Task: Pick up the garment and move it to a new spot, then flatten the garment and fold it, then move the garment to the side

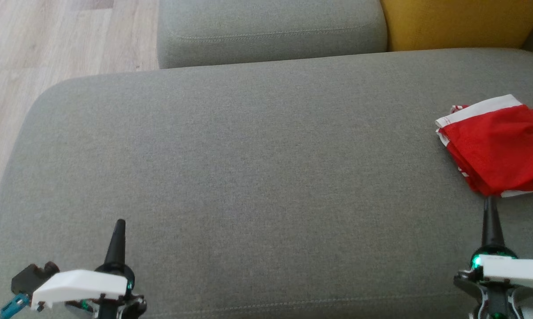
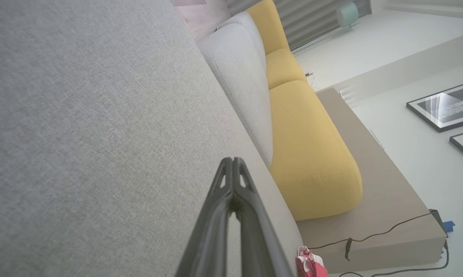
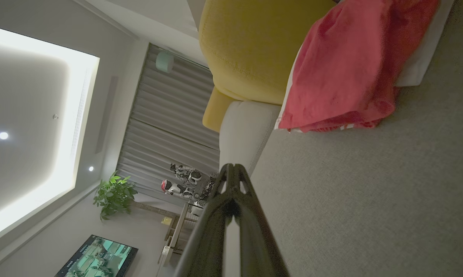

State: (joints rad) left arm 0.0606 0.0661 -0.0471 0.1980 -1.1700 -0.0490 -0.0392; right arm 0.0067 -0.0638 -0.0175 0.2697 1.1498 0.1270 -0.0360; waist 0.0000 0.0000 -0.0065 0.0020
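**At the right edge of the seat cushion (image 1: 249, 155): the garment (image 1: 496, 146) folded and set aside**

On the grey seat cushion, a red garment with white trim is shown as a compact, layered bundle at the right edge. Part of it is cut off by the frame of the head view. The right gripper (image 1: 489, 200) is placed near the cushion's front right corner. Its dark fingers are pressed together, with nothing pinched between them, and its tip is pointed at the near edge of the garment. In the right wrist view a strip of grey fabric is seen between the tip and the bundle, so the two are judged to be near but apart. The left gripper (image 1: 120, 223) is held near the front left corner, well apart from the garment. Its fingers are likewise pressed together and empty. A grey back cushion (image 1: 271, 31) and a yellow cushion (image 1: 452, 22) are seen beyond the far edge, and a wooden floor (image 1: 49, 44) past the left edge.

From the lie of the cloth, the picking-up, flattening and folding are judged to be done, since stacked layers and a straight white hem are visible. The move to the side also appears complete, or all but complete. Little is thought to be left beyond a possible last nudge and a drawing-back of the arms.
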